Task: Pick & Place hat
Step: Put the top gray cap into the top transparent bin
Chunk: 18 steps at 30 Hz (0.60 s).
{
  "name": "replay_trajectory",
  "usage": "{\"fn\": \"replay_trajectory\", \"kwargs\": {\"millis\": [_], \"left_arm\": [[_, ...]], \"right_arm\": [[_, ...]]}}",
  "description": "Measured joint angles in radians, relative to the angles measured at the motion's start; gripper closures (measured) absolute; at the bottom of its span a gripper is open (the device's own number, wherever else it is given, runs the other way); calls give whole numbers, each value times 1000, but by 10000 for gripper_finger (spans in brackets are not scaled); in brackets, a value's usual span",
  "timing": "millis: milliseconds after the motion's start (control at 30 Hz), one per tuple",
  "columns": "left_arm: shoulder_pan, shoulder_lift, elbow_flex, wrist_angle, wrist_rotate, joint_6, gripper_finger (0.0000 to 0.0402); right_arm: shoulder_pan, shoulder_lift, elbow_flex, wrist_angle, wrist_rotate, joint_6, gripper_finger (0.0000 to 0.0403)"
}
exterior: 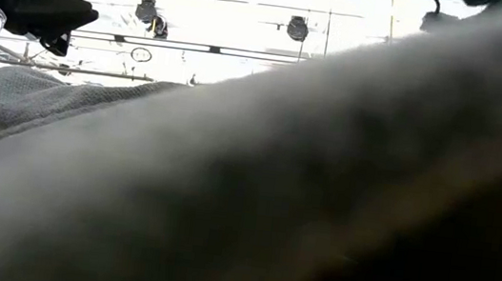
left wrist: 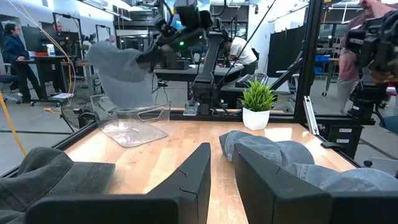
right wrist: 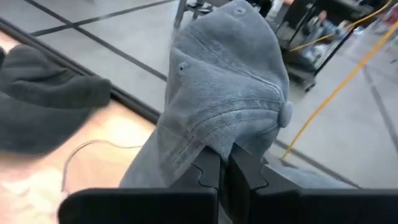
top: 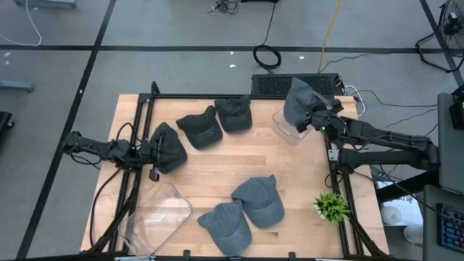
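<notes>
Right gripper: the right gripper [right wrist: 225, 163] has its fingers pressed together on the cloth of a grey hat [top: 299, 100], which hangs from it.
Where the hat is: it is lifted off the wood and sits over the clear bin [top: 284, 127] at the far right part of the table [top: 210, 170], touching or nearly touching its rim; in the left wrist view the same hat [left wrist: 121, 73] hangs just above that bin [left wrist: 134, 121].
Left gripper: the left gripper [left wrist: 221, 168] is raised at the left side of the table, near a dark hat [top: 168, 147]. Its fingers stand a little apart with nothing between them.
Progress: I judge that the pick is done and the place is about to happen, because the hat is held over the bin but not yet let go. I cannot tell if any hat already lies inside this bin.
What is left: to release this hat into the bin, and then probably to do the other hats.
Count of hats: six in all, one in the air and five on the table: one by the left gripper, two at the far middle, two at the near middle.
Count of bins: two, the second bin [top: 159, 216] at the near left corner.
Other things: one small plant [top: 333, 206] at the right edge.
</notes>
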Motion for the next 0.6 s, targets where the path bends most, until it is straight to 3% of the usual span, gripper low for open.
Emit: {"fn": "replay_trajectory", "kwargs": {"millis": [600], "left_arm": [[0, 0, 0, 0, 0, 0, 325]], "right_arm": [[-21, 0, -168, 92, -56, 121, 403]]}}
